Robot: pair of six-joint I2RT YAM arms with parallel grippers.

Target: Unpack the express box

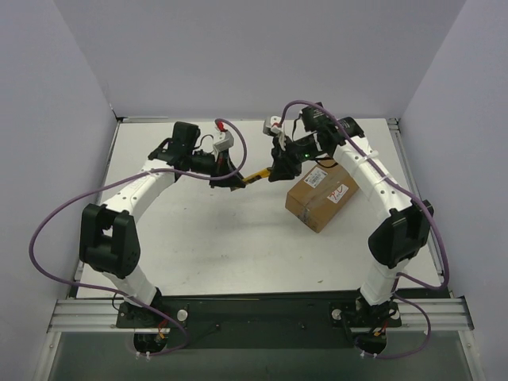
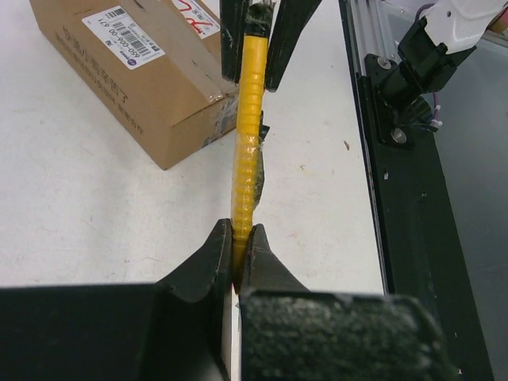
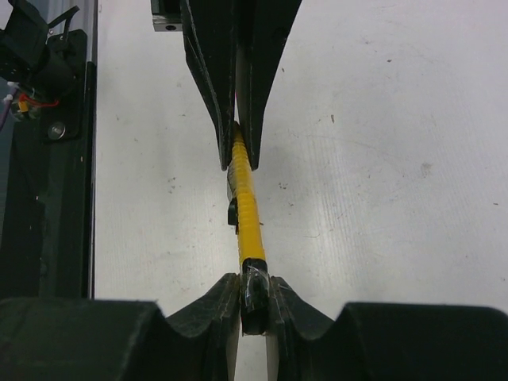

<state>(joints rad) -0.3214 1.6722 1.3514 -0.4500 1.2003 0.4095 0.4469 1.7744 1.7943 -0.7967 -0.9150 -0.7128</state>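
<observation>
The white table [image 1: 238, 246] lay under both tools, and only the top view took in the whole of it, with the two arms arching towards each other over its far half. The express box [image 1: 321, 197] sat on the table with its flaps shut, just beside the right gripper [image 1: 278, 170], on the side turned away from the left gripper [image 1: 230, 182].

The left wrist view caught the box ahead and to the left of that gripper's own fingers, near the far end of the knife. It made plain what the top view only hinted at: a white label [image 2: 125, 36] with a barcode on the top face, and red marks [image 2: 194, 20] beyond it. The right wrist view, facing the other way, showed no box.

The yellow utility knife [image 1: 255, 175] spanned straight from one gripper to the other. From above the jaws were too small to read. Each wrist view settled it: the left gripper was clamped on the knife's yellow end, the right on its black end, each with the other's fingers opposite. A small black slider [image 3: 232, 213] showed on the knife's side in the right wrist view
</observation>
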